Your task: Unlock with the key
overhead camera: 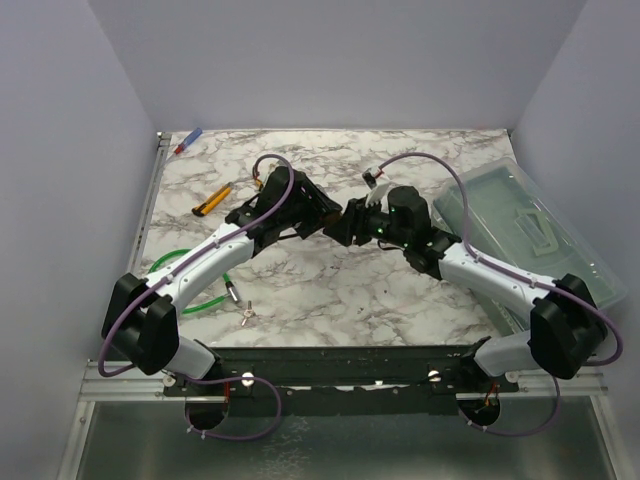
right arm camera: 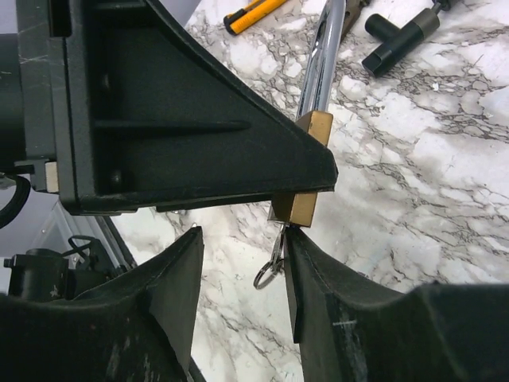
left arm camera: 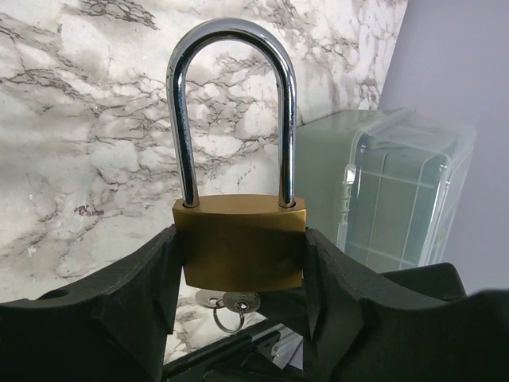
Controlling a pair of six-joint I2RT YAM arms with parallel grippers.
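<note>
My left gripper (left arm camera: 238, 263) is shut on the brass padlock (left arm camera: 238, 243), one finger on each side of its body. The chrome shackle (left arm camera: 231, 32) points away from me, with both legs in the body. The key (left arm camera: 238, 302) sticks out of the padlock's underside with a ring on it. In the right wrist view the key (right arm camera: 277, 251) hangs below the padlock (right arm camera: 306, 171), right beside the right finger of my right gripper (right arm camera: 242, 239). That gripper is open and holds nothing. From above, both grippers (overhead camera: 325, 215) (overhead camera: 350, 222) meet at mid-table and hide the padlock.
A clear plastic box (overhead camera: 525, 225) stands at the right, and it also shows beyond the padlock (left arm camera: 398, 191). A yellow utility knife (overhead camera: 213, 201) and a black T-handle tool (right arm camera: 402, 36) lie on the marble. A green cable (overhead camera: 190, 280) loops near the left arm.
</note>
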